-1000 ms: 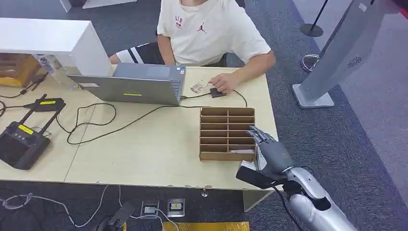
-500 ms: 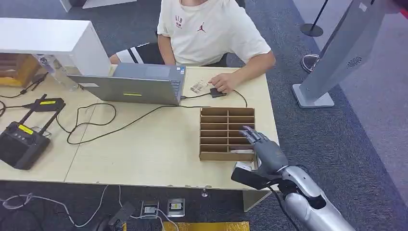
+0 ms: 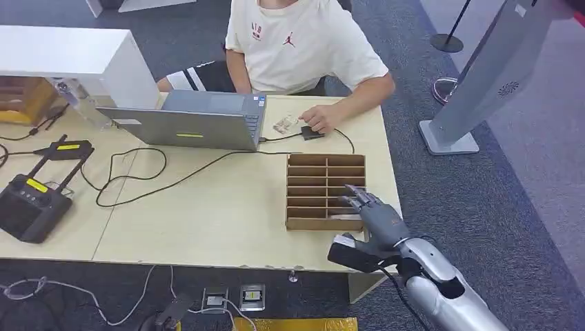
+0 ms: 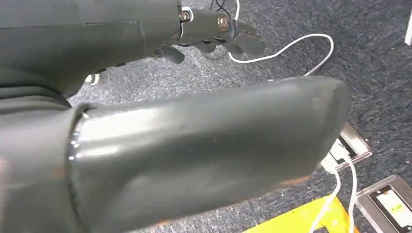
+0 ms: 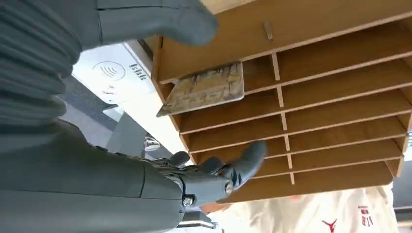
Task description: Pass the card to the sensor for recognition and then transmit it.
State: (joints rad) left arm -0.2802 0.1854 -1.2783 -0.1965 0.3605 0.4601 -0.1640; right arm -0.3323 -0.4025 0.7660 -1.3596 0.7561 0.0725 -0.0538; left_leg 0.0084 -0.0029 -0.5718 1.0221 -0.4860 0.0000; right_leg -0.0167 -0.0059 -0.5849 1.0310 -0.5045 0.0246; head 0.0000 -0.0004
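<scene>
right hand [image 3: 376, 215]: I see it over the near right corner of the card rack [image 3: 308, 190], fingers spread apart, nothing in them. In the right wrist view the thumb [image 5: 160, 22] is on one side of the rack's end wall and the darker fingers [image 5: 238, 167] lie further along the slots.
card [image 5: 204, 90]: lying in the rack's end slot, nearest the robot, right column, one end poking out past the rack's edge. Not touched by the hand as far as I can tell.
sensor [image 5: 114, 73]: white pad with a contactless mark, on the table [image 3: 221, 214] just beside the rack's near end; in the head view it sits under my wrist.
left hand [image 4: 145, 73]: hanging over grey carpet and cables, fingers open, nothing held.
person [image 3: 296, 41]: seated at the far side of the table, one hand [image 3: 319, 118] resting on the table near a small dark object.
laptop [image 3: 190, 121]: open, on the far side of the table, left of the rack.
</scene>
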